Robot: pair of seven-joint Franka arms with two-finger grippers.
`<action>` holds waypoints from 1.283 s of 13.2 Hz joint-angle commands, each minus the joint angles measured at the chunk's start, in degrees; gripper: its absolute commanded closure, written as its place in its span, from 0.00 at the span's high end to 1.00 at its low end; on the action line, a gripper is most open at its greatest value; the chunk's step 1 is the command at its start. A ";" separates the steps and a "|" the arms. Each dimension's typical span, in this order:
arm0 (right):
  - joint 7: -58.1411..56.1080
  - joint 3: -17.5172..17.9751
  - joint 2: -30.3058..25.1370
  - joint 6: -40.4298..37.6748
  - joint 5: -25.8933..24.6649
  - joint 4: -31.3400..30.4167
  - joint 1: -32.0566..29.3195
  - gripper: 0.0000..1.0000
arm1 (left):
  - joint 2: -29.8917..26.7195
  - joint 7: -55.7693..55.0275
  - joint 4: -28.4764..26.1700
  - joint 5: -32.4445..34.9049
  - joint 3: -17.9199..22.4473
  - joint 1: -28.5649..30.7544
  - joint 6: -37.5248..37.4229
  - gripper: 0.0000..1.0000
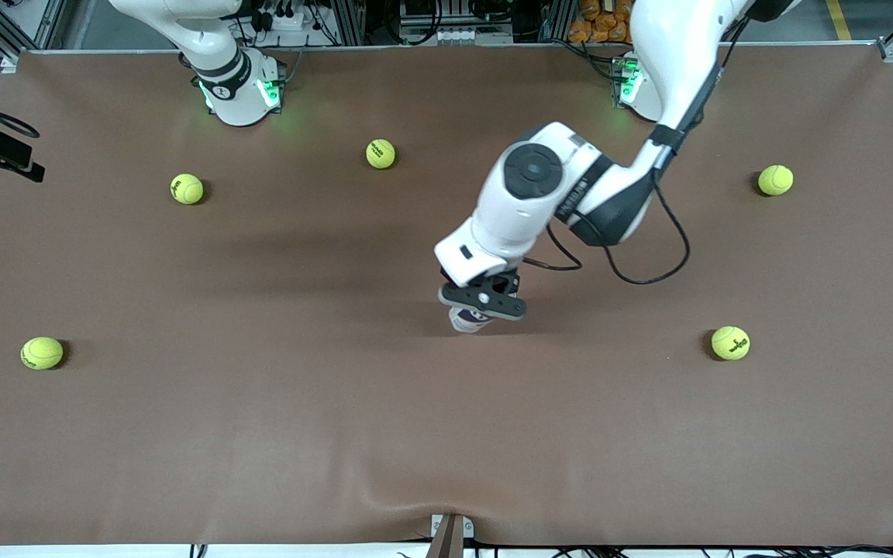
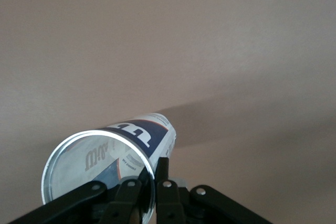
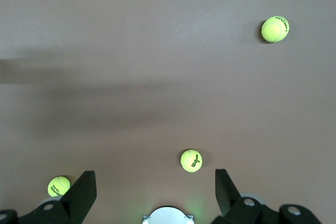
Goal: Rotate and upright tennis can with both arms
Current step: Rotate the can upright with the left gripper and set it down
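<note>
2 arms: we see the left gripper [image 1: 483, 304] clamped shut on the tennis can [image 2: 105, 166] at mid-table, while the right gripper [image 3: 156, 192], fingers spread wide and empty, waits high over the table's left edge.

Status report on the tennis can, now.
Left gripper shut on clear-plastic labelled tennis can, mid-table. Right gripper jaws open, waiting. Nothing blocking.
</note>
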 commanded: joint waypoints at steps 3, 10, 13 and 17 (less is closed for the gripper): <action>0.63 0.95 -0.78 0.51 0.24 -0.49 -1.14 1.00 | 0.59 -0.36 -0.48 5.31 0.88 -1.74 -1.31 0.02; 0.46 0.86 1.06 3.24 -1.33 -0.93 -1.40 1.00 | 2.70 -3.60 -0.22 4.34 0.70 -1.83 -1.23 1.00; 0.37 1.12 0.80 2.89 -1.17 -0.58 -0.18 1.00 | 2.35 -3.96 0.92 4.43 0.79 -1.83 -1.23 1.00; 0.90 0.86 0.54 2.54 -0.81 -0.49 1.94 1.00 | -1.42 -3.96 1.45 4.34 0.53 -1.48 -4.46 1.00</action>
